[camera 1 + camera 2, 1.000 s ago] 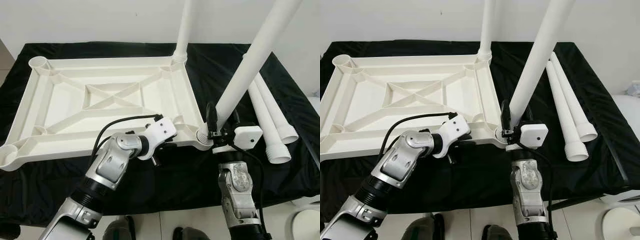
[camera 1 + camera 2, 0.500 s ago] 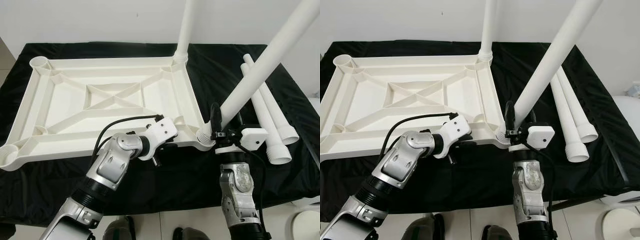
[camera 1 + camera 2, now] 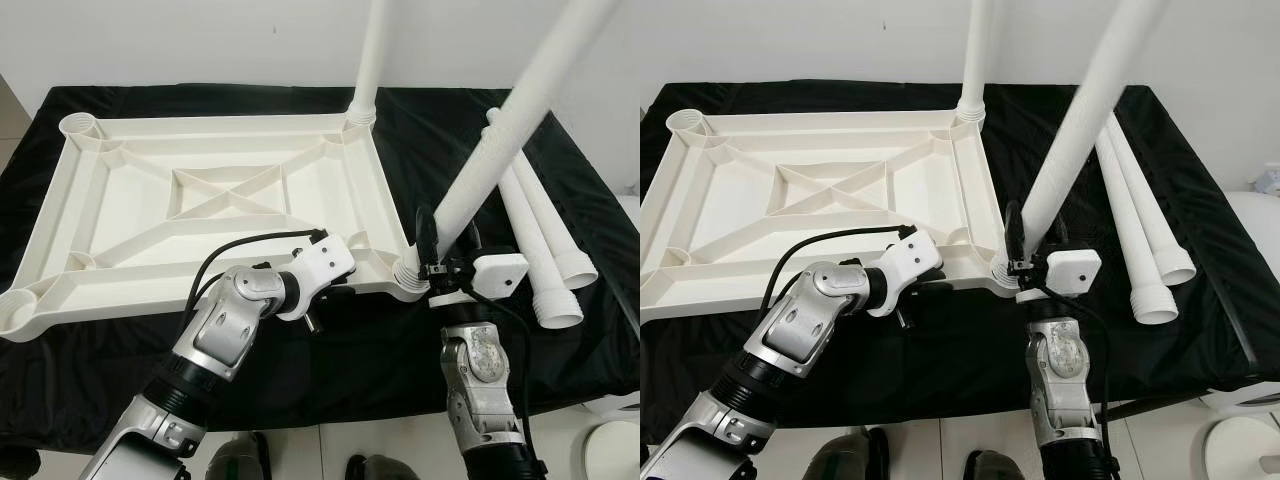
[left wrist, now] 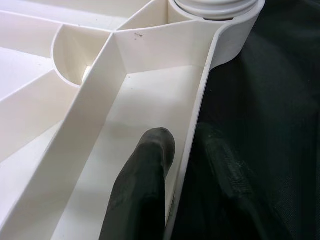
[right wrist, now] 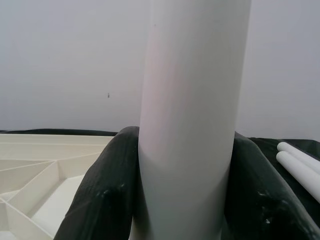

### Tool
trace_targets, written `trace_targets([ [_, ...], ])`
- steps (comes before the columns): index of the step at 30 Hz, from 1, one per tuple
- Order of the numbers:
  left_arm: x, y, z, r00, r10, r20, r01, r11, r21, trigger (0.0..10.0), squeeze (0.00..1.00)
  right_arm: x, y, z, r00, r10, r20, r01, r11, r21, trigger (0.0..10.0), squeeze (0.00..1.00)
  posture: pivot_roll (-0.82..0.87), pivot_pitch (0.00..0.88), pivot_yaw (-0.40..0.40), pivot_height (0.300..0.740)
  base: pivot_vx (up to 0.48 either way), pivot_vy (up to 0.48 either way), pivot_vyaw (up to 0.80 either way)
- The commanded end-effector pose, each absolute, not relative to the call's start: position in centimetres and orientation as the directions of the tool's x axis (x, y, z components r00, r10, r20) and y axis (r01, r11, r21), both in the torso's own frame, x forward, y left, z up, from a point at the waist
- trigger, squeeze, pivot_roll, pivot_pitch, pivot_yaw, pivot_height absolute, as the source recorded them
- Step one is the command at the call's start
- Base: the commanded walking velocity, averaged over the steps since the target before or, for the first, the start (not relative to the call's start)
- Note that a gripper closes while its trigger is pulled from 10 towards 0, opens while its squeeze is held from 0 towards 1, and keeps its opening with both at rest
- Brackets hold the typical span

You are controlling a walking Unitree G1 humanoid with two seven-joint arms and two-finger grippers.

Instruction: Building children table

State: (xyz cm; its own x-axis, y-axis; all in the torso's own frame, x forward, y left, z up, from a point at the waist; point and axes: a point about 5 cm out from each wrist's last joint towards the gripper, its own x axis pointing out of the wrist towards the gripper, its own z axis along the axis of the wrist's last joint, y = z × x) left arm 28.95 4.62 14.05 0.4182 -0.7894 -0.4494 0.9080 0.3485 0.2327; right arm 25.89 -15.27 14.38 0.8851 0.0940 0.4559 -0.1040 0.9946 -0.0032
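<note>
The white leg (image 3: 505, 130) has been swung more upright than half a second ago, pinched low between the right gripper (image 3: 446, 250) jaws at the near right corner socket of the upturned tabletop (image 3: 150, 215), whose near rim is straddled by the left gripper (image 4: 185, 165) jaws on the black-draped desk (image 3: 380, 350)

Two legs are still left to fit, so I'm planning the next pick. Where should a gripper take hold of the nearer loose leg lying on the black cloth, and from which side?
Grip the nearer loose leg on its plain round shaft, probably just behind the ribbed collar end, coming down from above with fingers across it. The second loose leg lies right against its far side, so a sideways approach looks blocked.
</note>
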Motion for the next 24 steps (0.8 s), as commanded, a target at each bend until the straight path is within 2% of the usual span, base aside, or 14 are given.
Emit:
trace_targets([
  [1,29.4,4.6,16.4,0.505,-0.791,-0.346,0.856,0.406,0.321,10.0,0.0,25.0,-17.4,8.2,0.989,0.04,0.14,-0.033,0.998,-0.047,10.0,0.0,0.0,0.1,0.015,0.74,0.0,0.0,0.0],
  [24,29.5,4.7,16.6,0.509,-0.789,-0.343,0.854,0.411,0.32,10.0,0.0,24.0,-17.5,7.1,0.994,0.002,0.106,0.001,1.0,-0.026,10.0,0.0,0.0,0.11,0.019,0.74,0.0,0.0,0.0],
])
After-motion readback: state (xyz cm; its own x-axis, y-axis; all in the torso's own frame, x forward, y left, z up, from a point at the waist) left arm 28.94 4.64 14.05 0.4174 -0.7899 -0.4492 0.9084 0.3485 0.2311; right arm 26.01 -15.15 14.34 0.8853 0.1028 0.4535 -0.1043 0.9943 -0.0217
